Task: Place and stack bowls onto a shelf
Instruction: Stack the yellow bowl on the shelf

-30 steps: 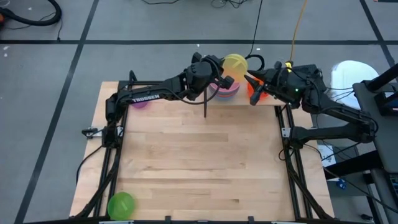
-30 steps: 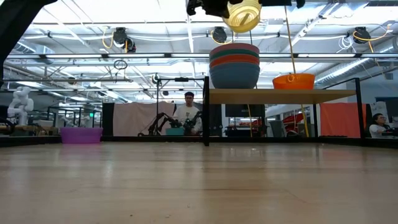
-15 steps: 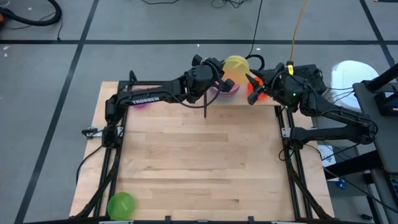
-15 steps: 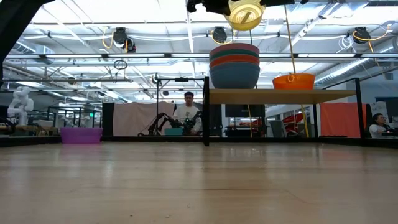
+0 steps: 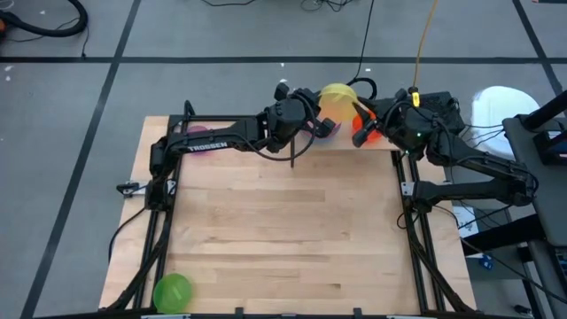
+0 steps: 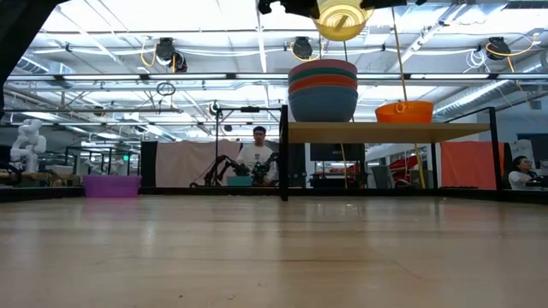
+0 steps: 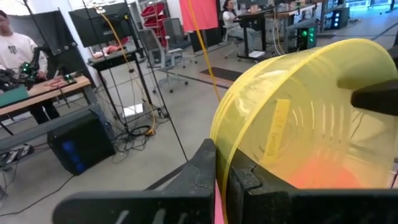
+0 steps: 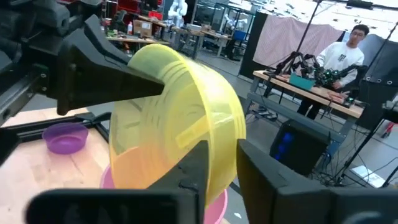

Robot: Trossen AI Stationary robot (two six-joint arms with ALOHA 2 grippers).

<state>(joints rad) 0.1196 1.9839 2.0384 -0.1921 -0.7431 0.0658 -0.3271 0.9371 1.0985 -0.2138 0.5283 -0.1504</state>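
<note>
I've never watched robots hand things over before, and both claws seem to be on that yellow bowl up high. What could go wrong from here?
The yellow bowl hangs in the air above the stacked bowls, pinched at its rim by the left gripper while the right gripper straddles the opposite rim. If one lets go early, it could drop onto the stack or off the shelf. The orange bowl sits close by and could get knocked.

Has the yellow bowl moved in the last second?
Yes, slightly. In the low view the yellow bowl has shifted toward the orange bowl and risen a little, judged against the stacked bowls on the shelf below.
</note>
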